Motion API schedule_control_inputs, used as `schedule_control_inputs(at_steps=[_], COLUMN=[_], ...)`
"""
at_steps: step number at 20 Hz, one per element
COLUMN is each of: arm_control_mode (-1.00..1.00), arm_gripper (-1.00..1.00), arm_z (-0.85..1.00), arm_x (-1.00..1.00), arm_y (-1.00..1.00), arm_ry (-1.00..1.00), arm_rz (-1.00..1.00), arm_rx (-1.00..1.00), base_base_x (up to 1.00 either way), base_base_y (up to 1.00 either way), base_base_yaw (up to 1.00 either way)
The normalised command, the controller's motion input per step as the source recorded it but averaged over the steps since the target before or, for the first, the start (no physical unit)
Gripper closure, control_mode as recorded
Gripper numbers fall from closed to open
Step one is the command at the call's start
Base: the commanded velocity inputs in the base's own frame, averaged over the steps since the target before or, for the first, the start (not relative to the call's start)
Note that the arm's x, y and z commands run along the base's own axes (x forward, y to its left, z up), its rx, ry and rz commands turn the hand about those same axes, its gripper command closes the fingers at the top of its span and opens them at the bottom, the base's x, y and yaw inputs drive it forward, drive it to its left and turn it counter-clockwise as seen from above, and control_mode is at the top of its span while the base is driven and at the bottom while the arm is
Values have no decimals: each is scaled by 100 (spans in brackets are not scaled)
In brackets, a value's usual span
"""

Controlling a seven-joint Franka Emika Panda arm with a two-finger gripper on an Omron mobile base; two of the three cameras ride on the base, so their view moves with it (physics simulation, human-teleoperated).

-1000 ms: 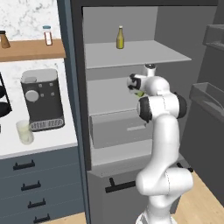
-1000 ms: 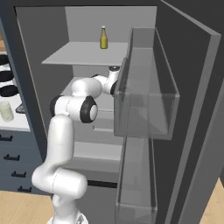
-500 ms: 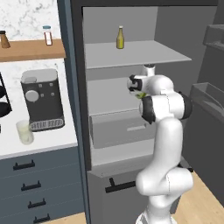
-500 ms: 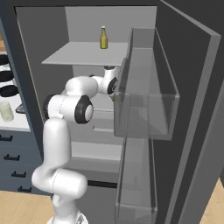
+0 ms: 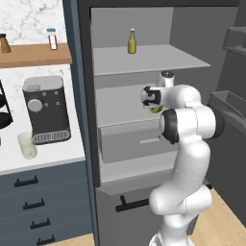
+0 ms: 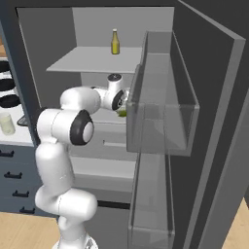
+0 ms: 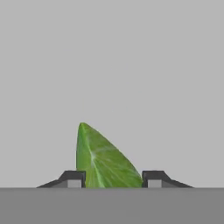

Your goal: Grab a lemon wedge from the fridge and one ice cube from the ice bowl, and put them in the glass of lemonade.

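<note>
In the hand view the lemon wedge (image 7: 103, 162), green with pale veins, stands between the two dark fingertips (image 7: 72, 179), and my gripper (image 7: 112, 180) is shut on it. From the left base view the gripper (image 5: 153, 106) hangs just above the middle shelf of the open fridge (image 5: 79, 96), with the lemon wedge (image 5: 155, 109) showing under the hand. The right base view has the gripper (image 6: 121, 111) and the wedge (image 6: 122, 113) beside the fridge door's shelves. The glass of lemonade (image 5: 27, 145) stands on the counter left of the fridge, also the glass (image 6: 6, 123). The ice bowl is out of view.
A yellow bottle (image 5: 132, 41) stands on the fridge's top shelf. A closed drawer (image 5: 129, 141) sits under the middle shelf. The open door with clear bins (image 6: 163, 114) stands close on the right. A coffee machine (image 5: 45, 109) is on the counter by the glass.
The jaws have closed slightly on the wedge. The arm's elbow has drawn back and down, out toward the base, while the hand stays over the middle shelf.
</note>
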Motion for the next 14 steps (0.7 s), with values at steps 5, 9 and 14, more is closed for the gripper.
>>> schedule_control_inputs(at_steps=[5,9,14], arm_control_mode=[-100,-100,-100], arm_gripper=[100,100,100], arm_z=[20,6,43], arm_x=[-100,-100,-100], arm_y=[34,38,20], arm_ry=[-24,-21,-10], arm_rz=[0,0,0], arm_rx=[0,0,1], base_base_x=[0,0,0], base_base_y=[0,0,0], base_base_yaw=[0,0,0])
